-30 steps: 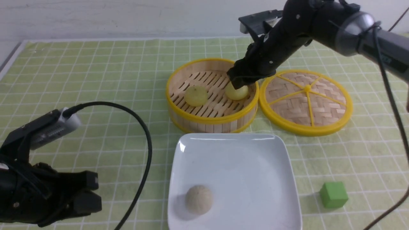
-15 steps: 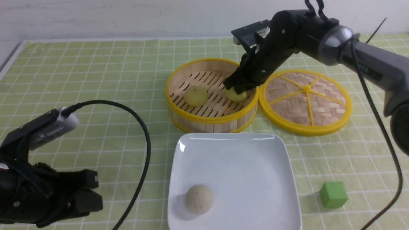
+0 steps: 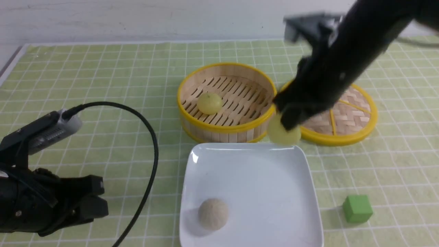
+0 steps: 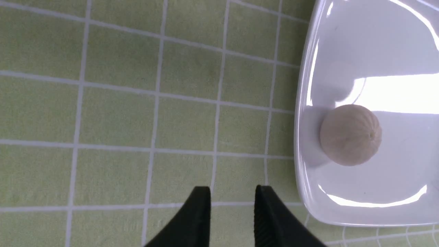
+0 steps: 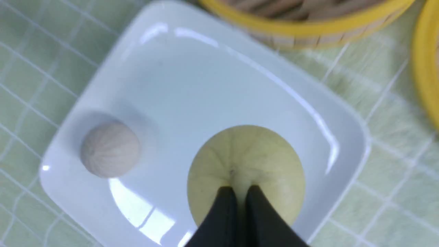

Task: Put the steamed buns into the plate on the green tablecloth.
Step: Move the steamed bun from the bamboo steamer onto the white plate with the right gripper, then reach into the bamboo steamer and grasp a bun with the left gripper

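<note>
My right gripper [image 3: 287,124] is shut on one pale yellow steamed bun [image 3: 284,133] and holds it in the air over the far right edge of the white square plate [image 3: 260,178]. In the right wrist view the gripper [image 5: 240,192] pinches the top of the bun [image 5: 247,157] above the plate [image 5: 192,85]. The second steamed bun [image 3: 210,103] lies in the bamboo steamer basket [image 3: 226,129]. My left gripper [image 3: 97,202] hovers above the near left of the green tablecloth [image 3: 103,75], empty, its fingers a little apart [image 4: 233,192], just left of the plate [image 4: 301,137].
A grey-beige bun [image 3: 213,213] lies in the plate's near left corner, also in the left wrist view [image 4: 349,135] and the right wrist view [image 5: 109,149]. The steamer lid [image 3: 346,113] lies right of the basket. A green cube [image 3: 357,208] sits right of the plate.
My right gripper has closed on the right-hand bun, lifted it out of the steamer basket and carried it nearer, to the plate's far edge. The left arm has barely moved.
</note>
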Robot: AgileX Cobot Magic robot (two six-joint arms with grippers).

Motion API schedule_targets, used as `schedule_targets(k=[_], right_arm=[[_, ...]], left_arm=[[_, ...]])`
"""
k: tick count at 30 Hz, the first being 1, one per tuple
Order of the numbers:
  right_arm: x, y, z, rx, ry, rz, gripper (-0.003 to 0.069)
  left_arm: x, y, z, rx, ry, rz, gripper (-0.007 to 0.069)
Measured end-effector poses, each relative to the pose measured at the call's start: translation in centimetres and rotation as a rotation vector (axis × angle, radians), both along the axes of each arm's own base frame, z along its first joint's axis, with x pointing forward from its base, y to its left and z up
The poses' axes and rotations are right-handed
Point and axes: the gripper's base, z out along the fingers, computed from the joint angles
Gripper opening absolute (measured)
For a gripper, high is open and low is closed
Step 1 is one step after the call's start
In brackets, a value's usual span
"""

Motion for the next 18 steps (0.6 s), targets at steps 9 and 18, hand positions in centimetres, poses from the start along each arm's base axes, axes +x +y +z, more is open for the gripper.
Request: schedule_targets(k=[9,18], right_arm=[[-1.2,0.9,-8.6,-0.020,0.016,-0.101,0.0304],[-2.2,-0.4,3.2,-0.083,-0.089,-0.020,0.0464]], left_arm=[[0.1,0.1,0.0,0.003,-0.014,0.007,0.0217],[0.3,0.1,0.1,0.007,-0.038,0.020,0.0230]])
